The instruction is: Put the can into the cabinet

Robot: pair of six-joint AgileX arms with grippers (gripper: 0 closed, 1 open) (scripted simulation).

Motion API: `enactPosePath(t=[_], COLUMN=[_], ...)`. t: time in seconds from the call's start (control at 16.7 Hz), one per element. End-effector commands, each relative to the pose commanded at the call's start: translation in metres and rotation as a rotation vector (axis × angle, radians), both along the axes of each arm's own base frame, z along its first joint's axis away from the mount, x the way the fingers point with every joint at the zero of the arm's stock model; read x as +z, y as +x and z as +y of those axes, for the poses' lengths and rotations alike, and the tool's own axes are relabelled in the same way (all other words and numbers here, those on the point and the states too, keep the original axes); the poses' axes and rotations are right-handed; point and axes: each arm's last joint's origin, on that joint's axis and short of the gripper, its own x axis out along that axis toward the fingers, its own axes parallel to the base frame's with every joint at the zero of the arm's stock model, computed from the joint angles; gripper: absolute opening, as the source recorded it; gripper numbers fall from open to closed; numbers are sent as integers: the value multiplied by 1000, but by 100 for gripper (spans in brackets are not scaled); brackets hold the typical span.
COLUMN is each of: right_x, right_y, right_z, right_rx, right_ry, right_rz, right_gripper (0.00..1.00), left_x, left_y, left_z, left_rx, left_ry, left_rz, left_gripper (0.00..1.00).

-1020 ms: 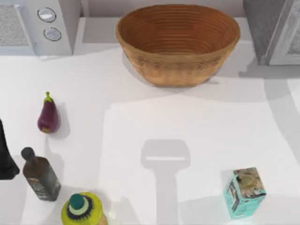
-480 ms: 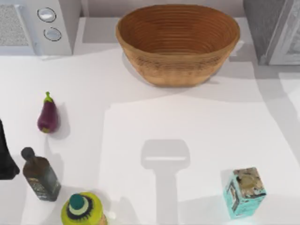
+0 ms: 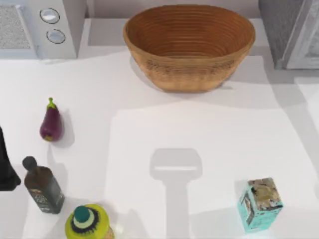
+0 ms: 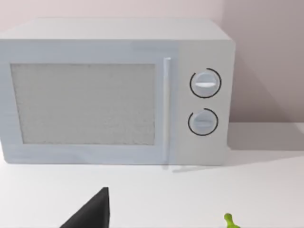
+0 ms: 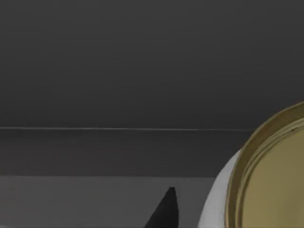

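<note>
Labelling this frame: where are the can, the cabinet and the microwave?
can (image 5: 270,175): right wrist view, gold lid.
cabinet (image 3: 280,25): top view, speckled grey wall.
microwave (image 4: 83,103): left wrist view, door window.

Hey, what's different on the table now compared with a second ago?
Only the shadows by the cabinet at the table's right edge have shifted. The basket, microwave, eggplant, dark bottle, green-capped bottle and teal carton sit where they were.

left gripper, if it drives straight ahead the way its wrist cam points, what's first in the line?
Most likely the microwave: it stands square ahead in the left wrist view, door and two knobs facing the camera, with bare table before it. How far off is unclear. A dark fingertip juts in below.
</note>
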Motion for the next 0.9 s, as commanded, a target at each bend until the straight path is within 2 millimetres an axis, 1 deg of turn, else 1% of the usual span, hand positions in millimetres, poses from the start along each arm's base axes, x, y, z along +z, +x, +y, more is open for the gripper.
enactPosePath(t=[0.24, 0.42, 0.6, 0.9], right_x=[1, 6, 13, 19], right_y=[56, 87, 104, 110], right_z=[3, 1, -4, -7], right_rx=[-2, -7, -10, -3], right_ry=[-7, -3, 3, 8], right_rz=[52, 34, -15, -68], right_gripper=[0, 0, 0, 0], left_x=[0, 0, 0, 0], left_y=[0, 0, 0, 0], left_z=[0, 0, 0, 0], left_rx=[0, 0, 0, 0], left_ry=[0, 0, 0, 0], left_rz=[0, 0, 0, 0], left_gripper=[100, 100, 100, 100])
